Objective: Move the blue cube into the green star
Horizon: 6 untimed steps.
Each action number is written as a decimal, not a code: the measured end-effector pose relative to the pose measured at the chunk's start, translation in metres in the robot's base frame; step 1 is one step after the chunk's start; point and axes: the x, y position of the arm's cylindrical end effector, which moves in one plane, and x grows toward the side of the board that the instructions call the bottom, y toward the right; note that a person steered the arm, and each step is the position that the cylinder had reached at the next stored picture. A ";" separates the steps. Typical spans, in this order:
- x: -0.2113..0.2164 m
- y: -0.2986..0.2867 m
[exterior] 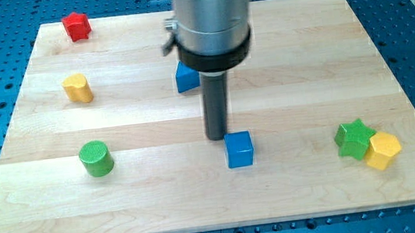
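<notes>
My tip (218, 136) sits just off the blue cube's (239, 149) far-left corner, mid-worktop (294, 193). No fingers here, only a rod. The green star (353, 138) waits well apart on the right, against a yellow block (382, 150). The whole push looks left to do.

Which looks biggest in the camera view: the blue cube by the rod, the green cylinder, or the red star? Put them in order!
1. Blue cube
2. Green cylinder, nearly alike, so unsure
3. Red star, smallest, though it sits farthest toward the view's top, which may shrink it
</notes>
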 end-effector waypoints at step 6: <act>0.076 0.065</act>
